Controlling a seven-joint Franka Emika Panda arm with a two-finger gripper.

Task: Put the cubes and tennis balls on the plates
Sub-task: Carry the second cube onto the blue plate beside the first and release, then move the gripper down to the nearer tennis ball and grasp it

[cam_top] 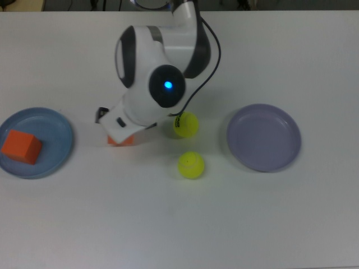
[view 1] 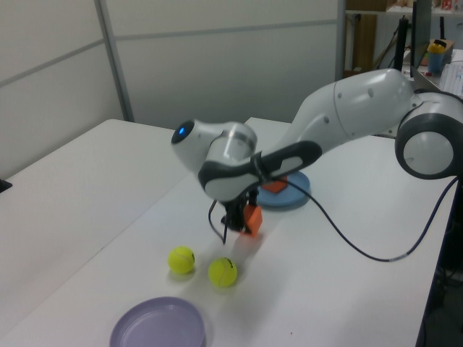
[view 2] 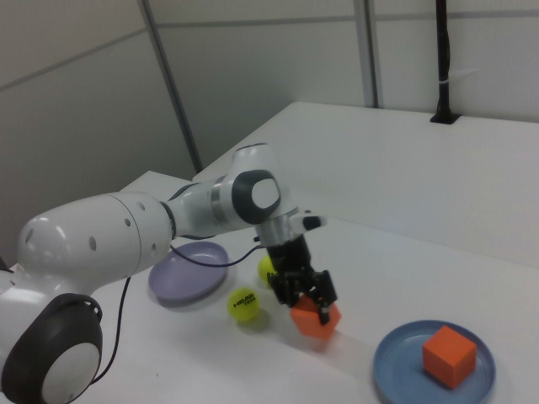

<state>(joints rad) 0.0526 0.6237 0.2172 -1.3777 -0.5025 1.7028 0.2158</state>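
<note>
White arm (view 2: 126, 227) bent low (gripper (view 2: 306, 296) clamping cube (view 2: 317, 319)).

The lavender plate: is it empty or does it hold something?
Empty. The lavender plate shows only its bare surface; both tennis balls lie on the table beside it.

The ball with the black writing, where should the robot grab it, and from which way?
Probably from straight above, fingers closing on opposite sides at its widest middle. The lettered ball is round, so any pair of sides would do, and it sits free on the table. The other ball lies close by, so come down clear of it.
</note>
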